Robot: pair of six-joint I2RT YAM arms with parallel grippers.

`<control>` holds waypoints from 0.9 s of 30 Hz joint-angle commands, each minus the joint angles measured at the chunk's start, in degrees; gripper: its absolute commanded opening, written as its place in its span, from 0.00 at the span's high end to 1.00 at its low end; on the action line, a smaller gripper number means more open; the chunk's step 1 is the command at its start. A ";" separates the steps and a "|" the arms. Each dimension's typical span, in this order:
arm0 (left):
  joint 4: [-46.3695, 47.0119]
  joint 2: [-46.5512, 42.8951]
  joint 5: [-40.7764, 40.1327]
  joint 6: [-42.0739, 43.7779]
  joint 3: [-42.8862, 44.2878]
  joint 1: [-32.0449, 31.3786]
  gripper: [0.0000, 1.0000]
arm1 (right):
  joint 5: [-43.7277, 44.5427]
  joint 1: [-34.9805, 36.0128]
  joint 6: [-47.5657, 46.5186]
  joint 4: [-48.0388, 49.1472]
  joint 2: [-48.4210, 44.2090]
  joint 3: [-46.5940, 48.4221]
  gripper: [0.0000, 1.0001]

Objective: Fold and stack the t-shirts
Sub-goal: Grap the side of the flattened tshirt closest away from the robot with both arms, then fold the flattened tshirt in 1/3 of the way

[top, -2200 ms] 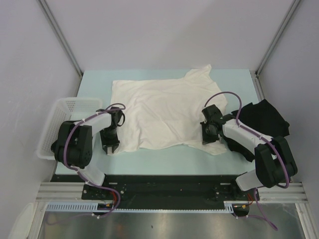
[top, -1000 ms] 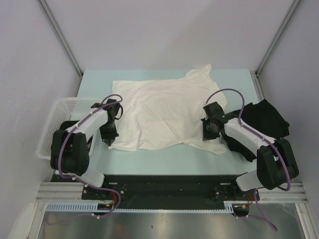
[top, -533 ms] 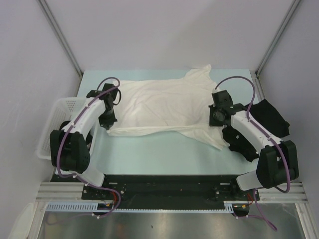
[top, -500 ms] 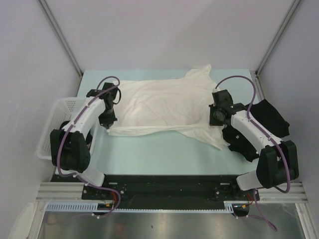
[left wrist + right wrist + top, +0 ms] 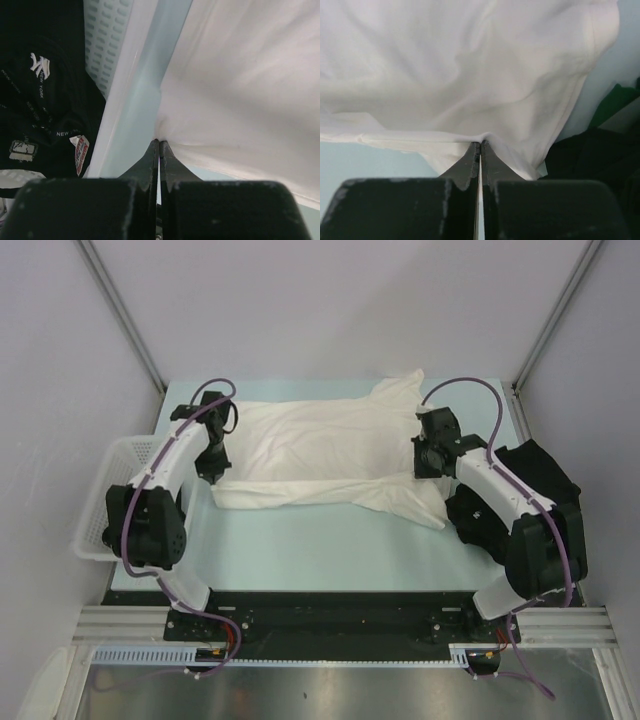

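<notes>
A cream-white t-shirt (image 5: 320,445) lies across the middle of the table, its near half lifted and doubled back over the far half. My left gripper (image 5: 209,472) is shut on its left edge (image 5: 200,100). My right gripper (image 5: 425,466) is shut on its right edge (image 5: 470,75), near a sleeve. A heap of black t-shirts (image 5: 530,490) lies at the right under my right arm. In the left wrist view a black t-shirt with white print (image 5: 35,100) lies at the left, inside the basket.
A white mesh basket (image 5: 120,480) stands at the table's left edge; its wall shows in the left wrist view (image 5: 107,45). The pale blue table (image 5: 320,540) is bare in front of the shirt. Grey walls and frame posts close in the sides.
Both grippers have carried the shirt's near hem away from me over the far half, so the cloth is now a narrower band. The black heap has not moved.
</notes>
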 commanded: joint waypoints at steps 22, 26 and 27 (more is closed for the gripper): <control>-0.28 13.13 -2.20 6.93 19.46 3.01 1.00 | 5.97 -1.63 -13.75 4.15 11.08 12.53 1.00; -0.90 15.50 -2.12 7.55 22.55 3.01 1.00 | 6.23 -2.51 -14.20 4.77 11.70 13.59 1.00; -0.99 16.03 -2.12 7.72 22.90 3.09 1.00 | 6.50 -2.51 -14.37 5.29 11.70 13.85 1.00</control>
